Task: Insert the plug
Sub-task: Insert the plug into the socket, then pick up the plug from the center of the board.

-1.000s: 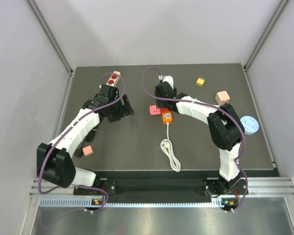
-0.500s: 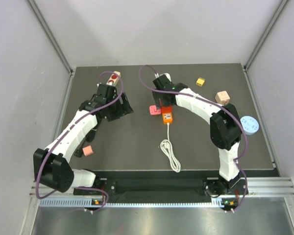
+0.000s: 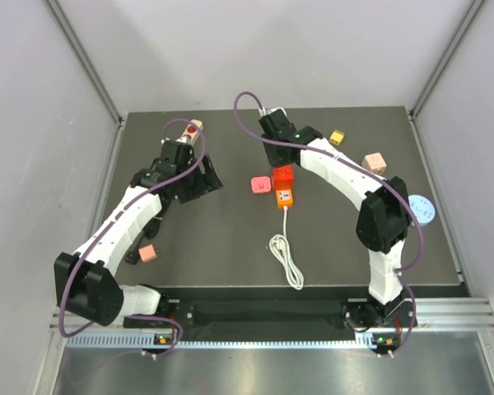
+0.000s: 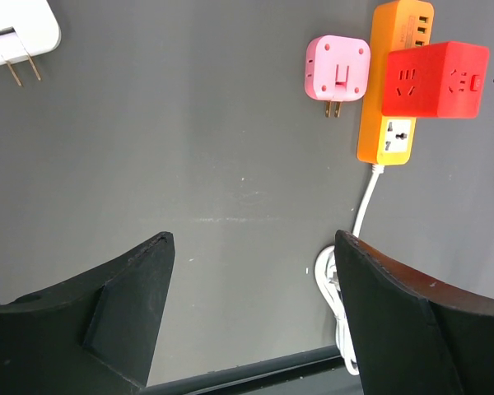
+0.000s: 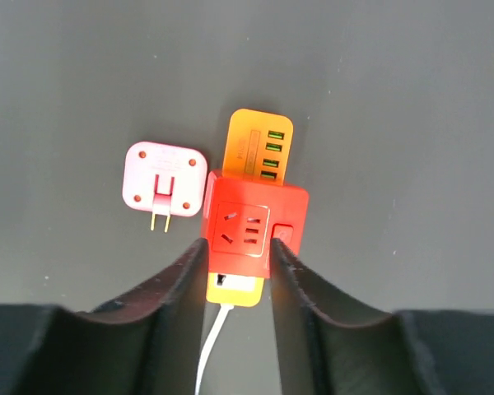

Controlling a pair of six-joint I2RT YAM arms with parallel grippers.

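A dark table is viewed from above. The left gripper is held spread wide and empty, well apart from the work. The right gripper is shown with its fingers narrowly parted and nothing pinched.

On the orange power strip, the plug is set upright.

Full seating cannot be confirmed. A half-seated plug could be tipped out if the loose strip were nudged.

The left wrist view shows the plug's side. The overhead view shows the right gripper at the plug's edge.
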